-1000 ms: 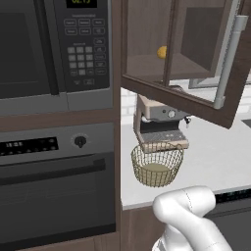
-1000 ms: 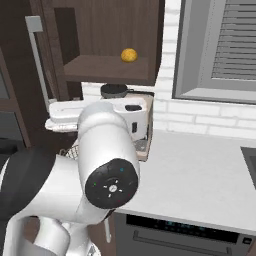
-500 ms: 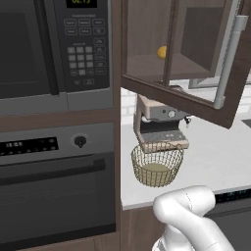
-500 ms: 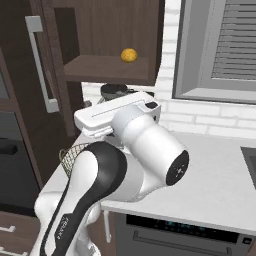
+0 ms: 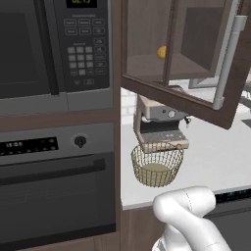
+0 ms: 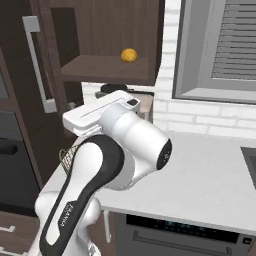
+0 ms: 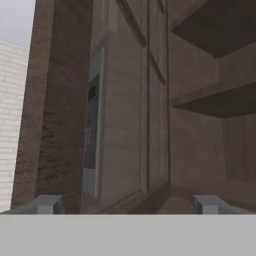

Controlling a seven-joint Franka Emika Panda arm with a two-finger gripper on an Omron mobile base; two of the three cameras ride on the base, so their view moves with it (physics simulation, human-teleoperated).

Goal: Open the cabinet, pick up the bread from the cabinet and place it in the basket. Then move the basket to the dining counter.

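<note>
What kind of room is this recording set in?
A rendered home kitchen, by the look of it: a built-in microwave above an oven, a coffee machine on the white worktop, and an open wall cabinet.

A black microwave (image 5: 54, 49) sits above a dark built-in oven (image 5: 56, 181) in brown wood casing. White brick tiles (image 6: 200, 117) back the pale tabletop (image 6: 210, 180), below a grey shuttered window (image 6: 222, 47). A coffee machine (image 5: 159, 122) stands against the wall.

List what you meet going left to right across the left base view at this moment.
Microwave → oven knob → basket → bread → cabinet door's silver handle.
</note>
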